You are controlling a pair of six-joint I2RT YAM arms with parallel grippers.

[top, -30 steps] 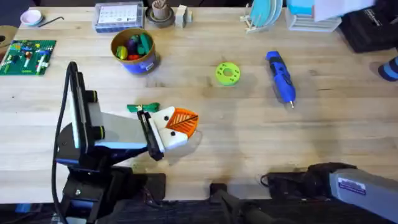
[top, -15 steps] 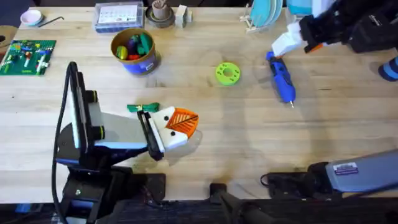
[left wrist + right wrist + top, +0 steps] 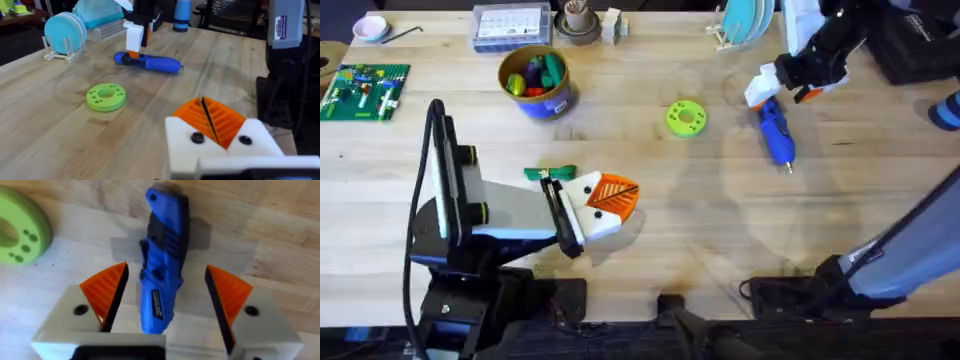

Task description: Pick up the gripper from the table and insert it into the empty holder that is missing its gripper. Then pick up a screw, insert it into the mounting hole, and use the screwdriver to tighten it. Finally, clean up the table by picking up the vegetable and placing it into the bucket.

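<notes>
- Screwdriver pickup in hand, judging by the right claw point(image 3: 775, 85) poised over the butt end of the screwdriver point(image 3: 772, 124), far right of the worktop point(image 3: 720, 230).
- Right claw open: in the right wrist view, orange pads point(image 3: 107, 292) stand either side of the blue body, with a gap on each side, not yet touching.
- Next move, as a judgement: lower a little more, keep the body centred between the pads, then close across the narrow width, not along the length.
- Long axis of the screwdriver flat on the worktop, running away from the arm bases with a slight slant; thin metal tip points back toward the bases and a little to the right, thick end toward the far edge.
- Just beside it to the left, the lime-green disc point(image 3: 686, 118); well apart, the bucket point(image 3: 535, 82) at far left with toy foods inside.
- Left claw point(image 3: 610, 197) closed, orange pads pressed together, low over the worktop at near left; the vegetable point(image 3: 542, 173) just beside it, still out of the bucket.
- No loose screw made out, so hard to say whether the insertion steps are done.
</notes>
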